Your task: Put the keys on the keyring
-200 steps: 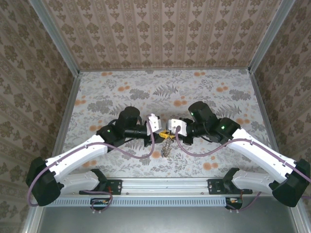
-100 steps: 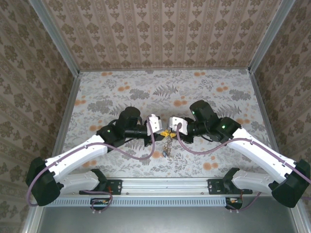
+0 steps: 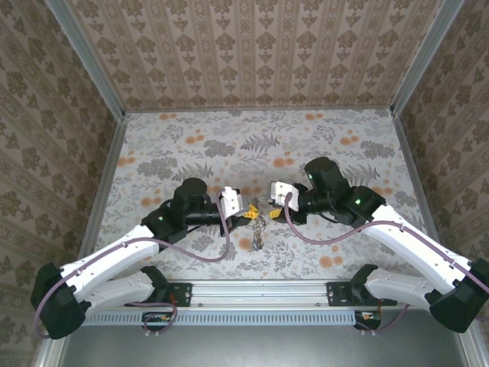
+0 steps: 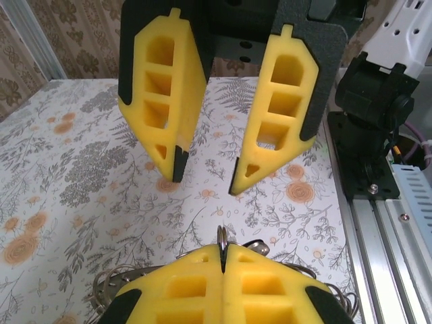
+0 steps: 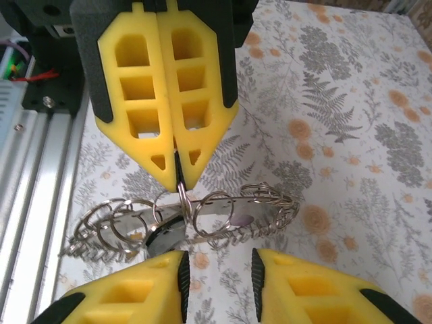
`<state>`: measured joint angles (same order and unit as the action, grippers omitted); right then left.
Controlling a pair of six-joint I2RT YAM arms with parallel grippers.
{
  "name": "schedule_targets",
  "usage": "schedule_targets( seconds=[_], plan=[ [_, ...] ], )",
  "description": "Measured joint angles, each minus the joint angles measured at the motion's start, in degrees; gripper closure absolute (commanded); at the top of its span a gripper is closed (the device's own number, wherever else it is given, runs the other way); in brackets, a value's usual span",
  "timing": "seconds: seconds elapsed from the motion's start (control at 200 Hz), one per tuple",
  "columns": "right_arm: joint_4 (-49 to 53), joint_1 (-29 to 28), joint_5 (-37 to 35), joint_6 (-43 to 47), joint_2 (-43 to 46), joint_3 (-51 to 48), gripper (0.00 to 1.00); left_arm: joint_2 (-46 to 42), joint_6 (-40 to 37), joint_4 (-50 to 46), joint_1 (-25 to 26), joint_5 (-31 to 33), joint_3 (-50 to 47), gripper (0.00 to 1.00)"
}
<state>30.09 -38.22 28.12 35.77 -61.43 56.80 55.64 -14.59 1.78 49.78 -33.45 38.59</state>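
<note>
Right wrist: left tool [image 5: 177,181], pressed together, pinches a thin loop of the light, stiff, slippery keyring [image 5: 216,214] above the counter's [image 5: 351,135] middle; the spread right tool [image 5: 217,283] would likely best grip its rim.

Sheathed in white shells [image 3: 111,256], jointed in black, strung with purple cables [image 3: 309,239]. Tipped with black-backed yellow fingers [image 4: 162,88]. Anchored on black bases [image 3: 164,289] at six o'clock.

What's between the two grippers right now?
The keyring, pinched by the shut left gripper, lies in the gap before the open right gripper; the right wrist view shows it.
</note>
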Motion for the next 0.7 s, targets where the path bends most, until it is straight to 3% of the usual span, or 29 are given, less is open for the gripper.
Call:
schedule_targets(
  seconds=[0.17,0.355,0.505,0.64,0.7],
  plan=[
    [-2.2,0.0,4.0,-2.8,-1.8,0.0,0.66,0.0,0.9,2.6,0.0,-1.3,-0.1,1.0],
    [-3.5,0.0,5.8,-4.2,-2.7,0.0,0.77,0.0,1.8,5.2,-0.3,-2.6,-1.1,1.0],
    [-4.6,0.0,6.7,-4.5,-2.7,-0.8,0.78,0.0,2.6,7.2,-0.4,-2.8,-1.8,1.0],
    [-4.6,0.0,6.9,-4.4,-2.7,-1.3,0.98,0.0,3.0,7.9,-0.5,-2.6,-2.6,1.0],
    [-4.5,0.0,6.8,-4.2,-2.7,-1.3,1.0,0.0,3.0,7.8,-0.8,-2.5,-2.6,1.0]
  ],
)
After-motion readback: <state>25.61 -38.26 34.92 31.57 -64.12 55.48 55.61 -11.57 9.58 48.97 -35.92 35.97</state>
